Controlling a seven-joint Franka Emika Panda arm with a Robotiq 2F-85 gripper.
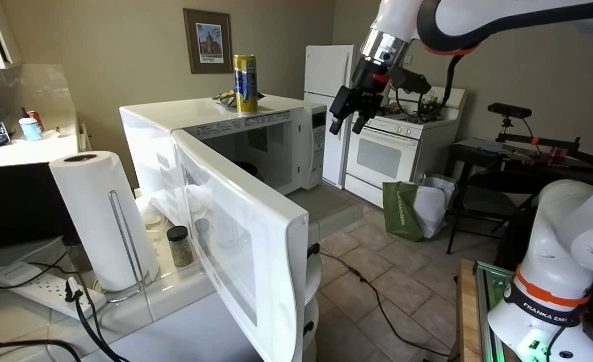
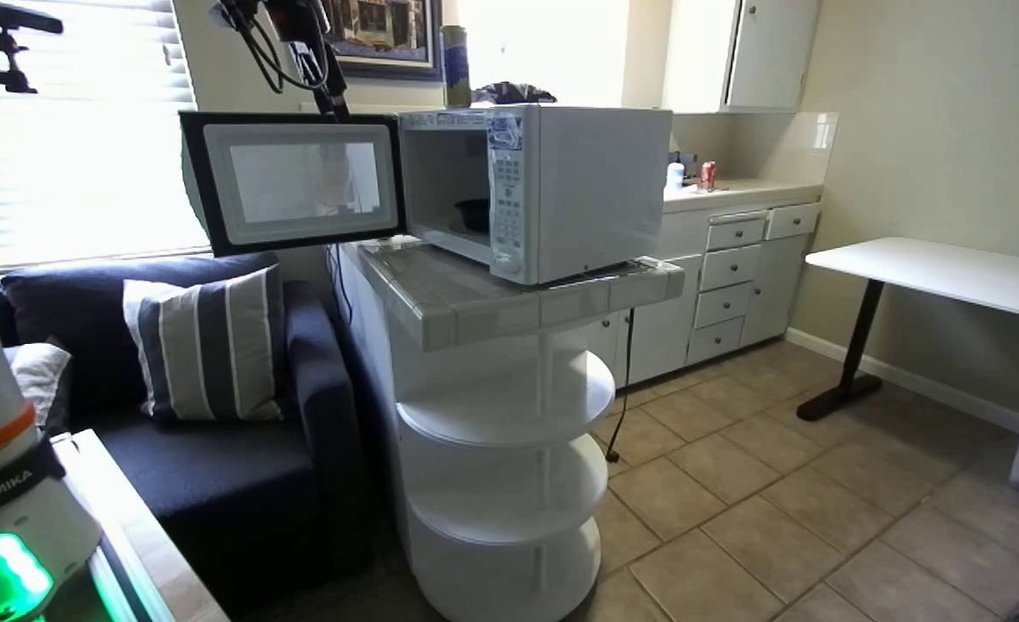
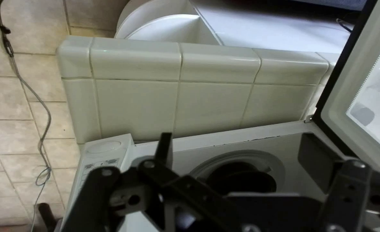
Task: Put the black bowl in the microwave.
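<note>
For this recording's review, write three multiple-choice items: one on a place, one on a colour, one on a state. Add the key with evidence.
1. Where is the black bowl relative to the microwave?
A) on top
B) beside
C) inside

2. The can atop the microwave is:
A) yellow and blue
B) red and white
C) pink and green

3. The gripper is:
A) shut on the bowl
B) open
C) shut, empty

Key:
1 C: the wrist view shows the bowl through the open front.
2 A: an exterior view shows yellow above and below blue.
3 B: its fingers stand wide apart in the wrist view.
</note>
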